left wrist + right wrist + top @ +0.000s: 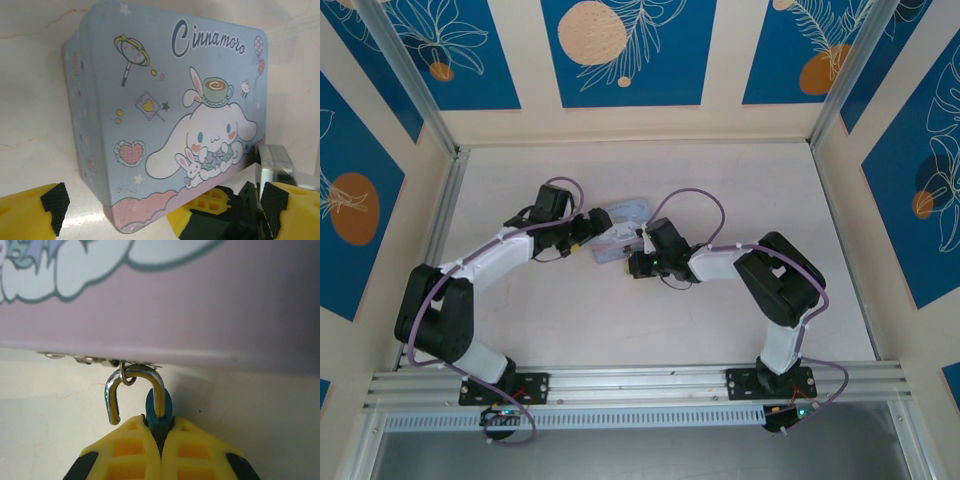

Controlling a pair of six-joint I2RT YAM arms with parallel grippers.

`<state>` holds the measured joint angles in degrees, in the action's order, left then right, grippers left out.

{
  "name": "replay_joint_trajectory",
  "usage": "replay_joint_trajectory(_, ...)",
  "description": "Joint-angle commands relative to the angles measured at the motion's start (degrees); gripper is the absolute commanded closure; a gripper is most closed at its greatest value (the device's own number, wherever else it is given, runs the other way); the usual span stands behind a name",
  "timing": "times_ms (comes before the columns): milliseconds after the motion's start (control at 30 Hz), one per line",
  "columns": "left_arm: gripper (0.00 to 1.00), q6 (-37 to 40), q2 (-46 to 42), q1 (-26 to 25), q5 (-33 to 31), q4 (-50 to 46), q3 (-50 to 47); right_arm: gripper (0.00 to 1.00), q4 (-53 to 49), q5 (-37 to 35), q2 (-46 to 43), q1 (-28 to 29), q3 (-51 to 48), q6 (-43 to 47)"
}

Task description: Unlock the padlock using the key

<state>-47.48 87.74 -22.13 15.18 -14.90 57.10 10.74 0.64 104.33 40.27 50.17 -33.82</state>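
Right gripper pinches the padlock body; its long axis runs 6 to 12 o'clock, shackle at 12, free leg out, hooked in a ring under the tin. Left gripper stands open, facing the tin.

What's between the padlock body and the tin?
Right wrist view: the padlock shackle, open, hooked through a small ring at the tin edge.

1 light-blue cartoon tin lies, apparently flat, on pale table.
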Motion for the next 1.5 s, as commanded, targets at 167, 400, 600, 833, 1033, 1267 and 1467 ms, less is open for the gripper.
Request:
replay_joint_trajectory(167,0.01,6.0,1.8,0.8,-11.1,-8.2,3.7,1.00,-3.6,-0.6,-0.8,-0.4,-1.2,-3.0)
replay_joint_trajectory(400,0.01,7.4,4.0,0.6,-14.0,-8.3,3.2,1.00,-4.5,-0.4,-1.4,-0.5,-1.5,-8.6)
replay_joint_trajectory(600,0.01,7.6,5.5,0.3,-14.3,-7.7,2.1,1.00,-4.9,0.2,-1.2,-0.8,-1.5,-13.6)
replay_joint_trajectory(833,0.01,6.3,5.6,-0.1,-13.0,-5.6,-1.2,1.00,-2.5,1.6,-1.0,-1.1,-3.3,-21.2)
replay_joint_trajectory(1033,0.01,5.7,6.1,-0.2,-12.5,-4.6,-2.7,1.00,-0.6,1.6,-1.1,-1.3,-5.6,-26.8)
replay_joint_trajectory(1267,0.01,5.4,6.8,-0.2,-11.9,-3.9,-3.6,1.00,3.2,1.0,-0.7,-1.8,-9.1,-33.1)
replay_joint_trajectory(1467,0.01,5.0,7.2,-0.2,-11.3,-3.2,-4.2,1.00,9.6,1.2,0.8,-1.9,-11.5,-37.7)
